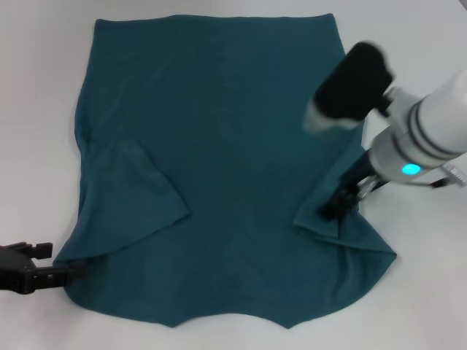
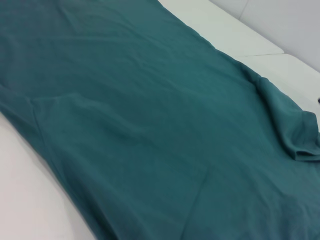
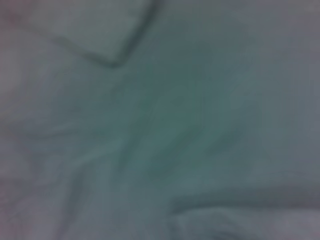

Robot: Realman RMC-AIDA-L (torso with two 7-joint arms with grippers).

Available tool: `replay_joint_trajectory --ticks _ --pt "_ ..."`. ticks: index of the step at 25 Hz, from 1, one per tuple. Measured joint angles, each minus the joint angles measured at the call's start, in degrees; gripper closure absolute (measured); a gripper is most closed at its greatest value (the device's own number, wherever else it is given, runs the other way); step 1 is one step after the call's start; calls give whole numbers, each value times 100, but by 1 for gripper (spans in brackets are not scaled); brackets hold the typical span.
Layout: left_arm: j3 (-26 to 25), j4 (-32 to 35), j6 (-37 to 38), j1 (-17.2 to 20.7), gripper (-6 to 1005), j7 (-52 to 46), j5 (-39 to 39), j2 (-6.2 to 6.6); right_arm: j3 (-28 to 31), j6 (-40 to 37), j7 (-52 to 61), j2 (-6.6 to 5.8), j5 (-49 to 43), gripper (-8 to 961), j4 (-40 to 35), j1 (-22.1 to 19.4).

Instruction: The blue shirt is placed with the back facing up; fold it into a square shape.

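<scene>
Two sleeves of the blue shirt (image 1: 226, 146) lie folded inward over its body, one on the left and one on the right, while the rest of the garment stays spread flat and plain side up on the white table (image 1: 36, 87). The hem runs along the far edge and the collar end sits at the near edge, where the cloth curves into a shallow notch. The right gripper (image 1: 337, 208) is at the folded right sleeve, its dark fingers over the cloth close to the sleeve's inner corner; whether they are pinching the fabric, merely resting on it or held clear of it cannot be told. The right wrist view shows only shirt fabric close up, with a folded edge crossing one corner. The left gripper (image 1: 51, 266) sits low at the near left corner of the shirt, right against the edge of the cloth, and its fingers are parted wide. The left wrist view looks across the shirt (image 2: 150, 125) toward the folded right sleeve.
</scene>
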Motion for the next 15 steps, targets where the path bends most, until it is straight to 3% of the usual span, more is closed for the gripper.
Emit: replay_joint_trajectory --ticks 4,10,15 --pt "-5 -36 -37 -9 63 51 0 0 504 212 220 -24 -761 224 118 -74" --pt "13 -53 -88 -45 64 55 0 4 361 310 102 -35 -808 24 166 -231" --pt "21 -58 -87 -91 64 52 -1 7 225 666 137 -34 -818 29 435 -240"
